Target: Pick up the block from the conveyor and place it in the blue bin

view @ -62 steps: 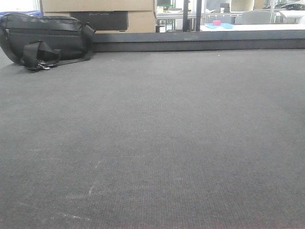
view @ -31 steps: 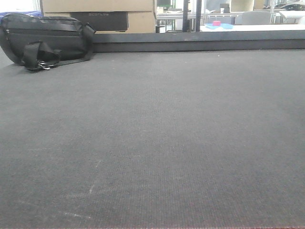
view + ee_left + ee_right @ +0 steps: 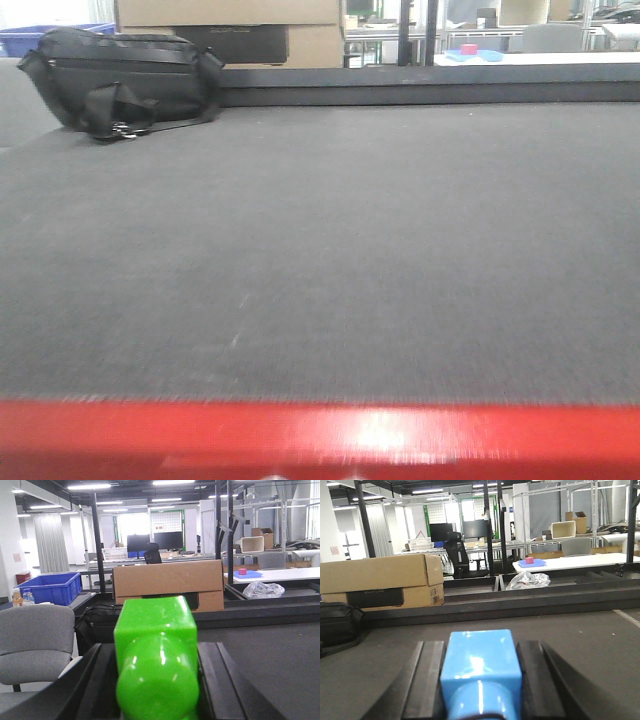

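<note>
Though front-cropped, blue bin fuller left-wrist.

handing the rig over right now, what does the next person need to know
Left gripper: a green piece fills the gap between its dark fingers. I cannot tell whether it is a held block or part of the gripper.
Right gripper: the same, with a light blue piece.
Conveyor: no loose block shows on it. A black bag lies at its far left. A blurred red band crosses the bottom of the front view; it is the conveyor's near edge.
Blue bin: off the belt, left of the cardboard box; its inside is hidden.
Done: nothing confirmed.
Left: grab a block and place it in the bin.
</note>
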You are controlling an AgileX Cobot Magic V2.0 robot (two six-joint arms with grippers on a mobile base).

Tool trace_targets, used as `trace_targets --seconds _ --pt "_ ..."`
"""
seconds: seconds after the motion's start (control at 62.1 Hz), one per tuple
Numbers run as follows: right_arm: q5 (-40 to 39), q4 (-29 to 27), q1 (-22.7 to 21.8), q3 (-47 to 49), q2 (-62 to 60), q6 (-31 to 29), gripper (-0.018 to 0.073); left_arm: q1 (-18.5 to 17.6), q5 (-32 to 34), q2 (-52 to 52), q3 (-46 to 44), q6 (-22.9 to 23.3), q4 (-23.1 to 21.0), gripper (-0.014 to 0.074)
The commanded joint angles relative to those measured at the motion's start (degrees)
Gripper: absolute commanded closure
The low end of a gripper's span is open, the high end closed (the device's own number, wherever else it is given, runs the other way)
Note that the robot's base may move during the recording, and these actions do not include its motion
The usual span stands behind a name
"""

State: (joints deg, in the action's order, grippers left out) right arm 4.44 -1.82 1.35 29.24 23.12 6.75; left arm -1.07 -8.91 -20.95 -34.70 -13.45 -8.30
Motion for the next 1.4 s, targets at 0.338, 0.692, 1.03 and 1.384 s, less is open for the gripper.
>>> trace_targets --seconds 0.338,0.692,1.03,1.384 --pt "-1.4 0.3 -0.1 0.5 -0.4 -0.2 0.0721 0.2 0.8 0.6 0.1 0.1 0.0 0.0708" --pt "-1.5 0.3 -0.1 0.5 -0.4 -0.2 0.0721 0.2 0.9 3.3 0.1 0.1 0.0 0.0708" --pt "-1.5 0.3 -0.1 0.5 -0.4 -0.2 0.0721 0.2 0.9 3.3 0.1 0.1 0.0 0.0708" --pt "-1.5 0.3 -0.1 0.5 -0.4 -0.2 0.0721 0.2 0.9 3.3 0.1 0.1 0.0 0.0708"
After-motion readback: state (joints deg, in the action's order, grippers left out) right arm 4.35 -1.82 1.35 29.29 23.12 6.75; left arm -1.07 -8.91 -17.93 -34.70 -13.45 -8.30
